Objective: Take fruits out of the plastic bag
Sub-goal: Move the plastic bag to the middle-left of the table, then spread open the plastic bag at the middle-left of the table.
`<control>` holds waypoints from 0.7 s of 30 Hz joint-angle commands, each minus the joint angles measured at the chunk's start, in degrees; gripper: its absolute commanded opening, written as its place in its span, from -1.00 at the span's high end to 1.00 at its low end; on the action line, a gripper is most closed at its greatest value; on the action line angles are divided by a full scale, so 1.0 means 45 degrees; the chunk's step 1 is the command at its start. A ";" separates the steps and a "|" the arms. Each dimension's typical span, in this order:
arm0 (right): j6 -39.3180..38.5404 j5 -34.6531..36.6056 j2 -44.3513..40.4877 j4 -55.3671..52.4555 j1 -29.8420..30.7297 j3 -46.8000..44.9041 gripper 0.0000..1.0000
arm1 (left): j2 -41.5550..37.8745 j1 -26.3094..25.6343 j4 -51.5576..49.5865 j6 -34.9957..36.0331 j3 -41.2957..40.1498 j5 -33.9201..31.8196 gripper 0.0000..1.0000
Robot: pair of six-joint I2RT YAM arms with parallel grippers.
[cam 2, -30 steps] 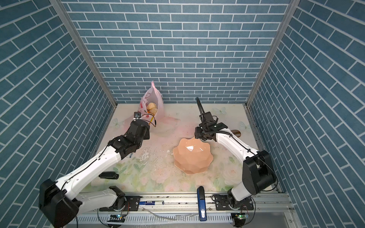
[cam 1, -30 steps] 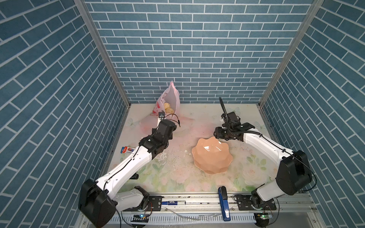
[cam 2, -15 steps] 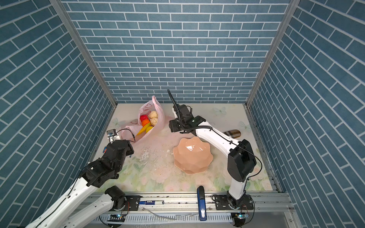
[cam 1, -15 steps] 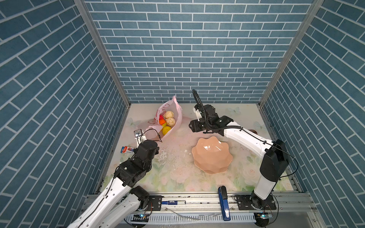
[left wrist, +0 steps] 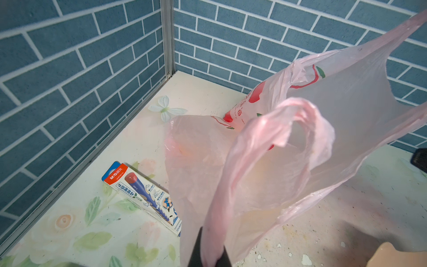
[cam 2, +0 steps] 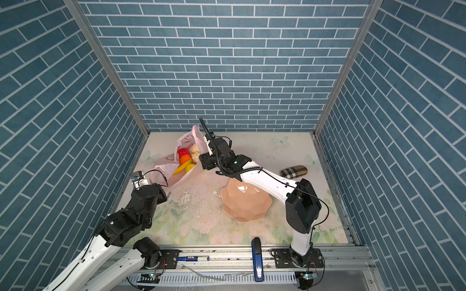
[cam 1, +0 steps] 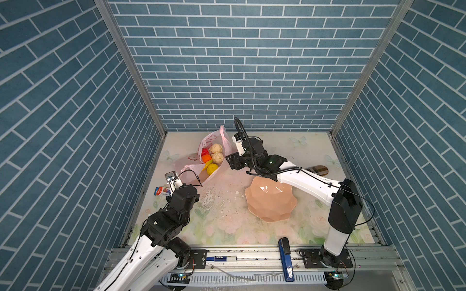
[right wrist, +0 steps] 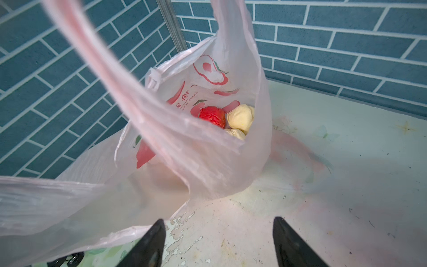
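The plastic bag (cam 1: 192, 169) lies toward ten o'clock on the table (cam 1: 290, 151), fruits (cam 1: 217, 156) inside; the left tool (left wrist: 209, 254) pinches its handle; the right tool (right wrist: 218, 222) gapes wide beside its mouth, holding nothing.

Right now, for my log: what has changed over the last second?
The left claw, shut on the plastic bag handle, pulled back toward the robot's base, stretching the bag's mouth open over the fruits. The right claw swung across to the bag and stands open. The bowl stayed put.
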 commanded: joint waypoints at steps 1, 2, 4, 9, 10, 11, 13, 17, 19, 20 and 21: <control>0.0037 0.0482 0.0844 0.0366 -0.0038 0.0625 -0.47 | -0.0301 -0.0068 -0.0268 -0.0150 -0.0194 -0.0173 0.85; 0.0040 0.0561 0.1019 0.0428 -0.0064 0.0783 -0.47 | -0.0442 -0.0069 -0.0289 -0.0175 -0.0258 -0.0175 0.86; 0.0035 0.0688 0.1336 0.0577 -0.0051 0.1055 -0.48 | -0.0766 -0.0068 -0.0315 -0.0230 -0.0393 -0.0240 0.86; 0.0142 0.0557 0.1947 0.0895 -0.0085 0.1667 -0.48 | -0.1294 -0.0072 -0.0377 -0.0267 -0.0625 -0.0311 0.84; 0.0157 0.0476 0.2028 0.0925 -0.0078 0.1782 -0.48 | -0.1296 -0.0069 -0.0402 -0.0264 -0.0638 -0.0310 0.84; 0.0192 0.0391 0.2077 0.0963 -0.0081 0.1867 -0.48 | -0.1296 -0.0067 -0.0410 -0.0260 -0.0636 -0.0321 0.84; 0.0303 0.0195 0.2098 0.1034 -0.0073 0.1965 -0.48 | -0.1274 -0.0067 -0.0429 -0.0266 -0.0655 -0.0349 0.84; 0.0626 -0.0225 0.1992 0.0978 -0.0036 0.1957 -0.50 | -0.1277 -0.0069 -0.0261 -0.0226 -0.0728 -0.0381 0.82; 0.0815 -0.0391 0.1890 0.1025 0.0004 0.1801 -0.54 | -0.1205 -0.0069 -0.0159 -0.0191 -0.0760 -0.0375 0.82; 0.0888 -0.0453 0.1818 0.1037 0.0039 0.1722 -0.54 | -0.1162 -0.0067 -0.0103 -0.0162 -0.0753 -0.0347 0.82; 0.0942 -0.0532 0.1772 0.1038 0.0086 0.1666 -0.54 | -0.1126 -0.0072 -0.0066 -0.0159 -0.0782 -0.0335 0.82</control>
